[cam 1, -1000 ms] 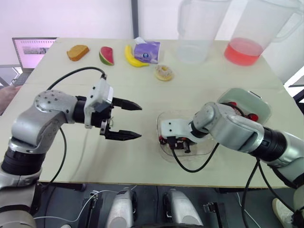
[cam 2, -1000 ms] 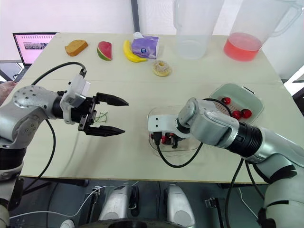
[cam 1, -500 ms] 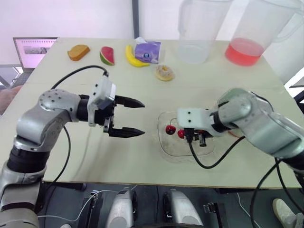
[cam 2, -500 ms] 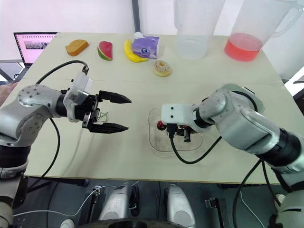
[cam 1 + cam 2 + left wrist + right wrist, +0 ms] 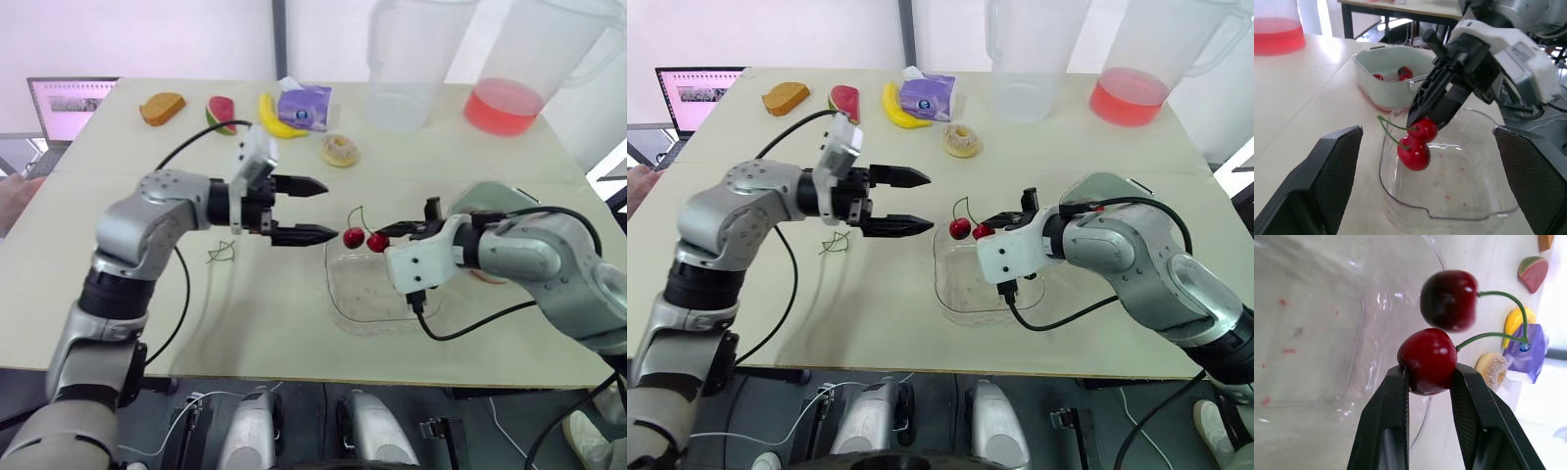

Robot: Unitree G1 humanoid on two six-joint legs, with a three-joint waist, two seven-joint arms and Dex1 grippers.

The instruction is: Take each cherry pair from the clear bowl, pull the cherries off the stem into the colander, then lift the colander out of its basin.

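Clear bowl [image 5: 377,294] lower centre | right gripper [image 5: 1428,377] clamped on one cherry of the cherry pair [image 5: 354,237], held over the bowl's far left rim | left gripper [image 5: 331,208] spread wide, tips just left of the pair, not touching | colander [image 5: 1386,93] with loose cherries right of centre, behind the right arm | red pitcher [image 5: 502,103] upper right

Bright, even light, strongest from the far side, where the wall behind the red pitcher [image 5: 505,103] washes out. Shadows on the table [image 5: 147,294] faint and soft-edged. Small glints on the cherry pair [image 5: 1448,301]; glare streaks along the clear bowl [image 5: 1359,333] rim.
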